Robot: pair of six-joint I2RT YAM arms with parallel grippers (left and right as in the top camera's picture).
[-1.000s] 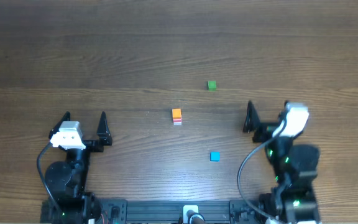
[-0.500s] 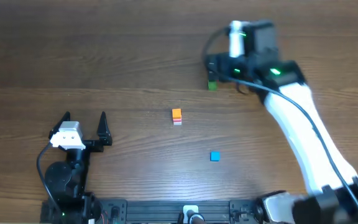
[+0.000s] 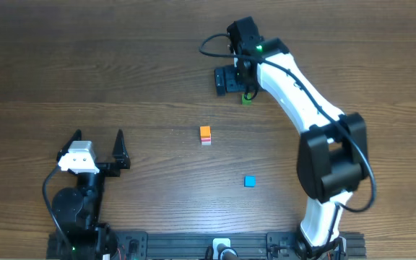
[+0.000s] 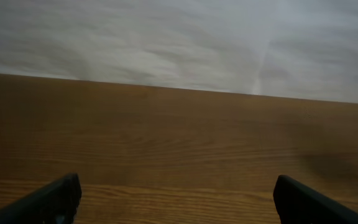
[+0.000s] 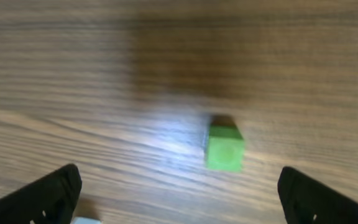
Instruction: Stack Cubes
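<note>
Wood-grain table [image 3: 121, 58] holds the green cube [image 5: 224, 148] at its far side, whole in the right wrist view but half hidden by the right arm [image 3: 302, 94] from above. Right gripper [image 5: 179, 183] hangs near it, left gripper [image 3: 98, 141] sits by its base, both spread wide and empty.

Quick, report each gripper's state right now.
Left gripper: open, holding nothing.
Right gripper: open, holding nothing, hovering near the green cube.
</note>
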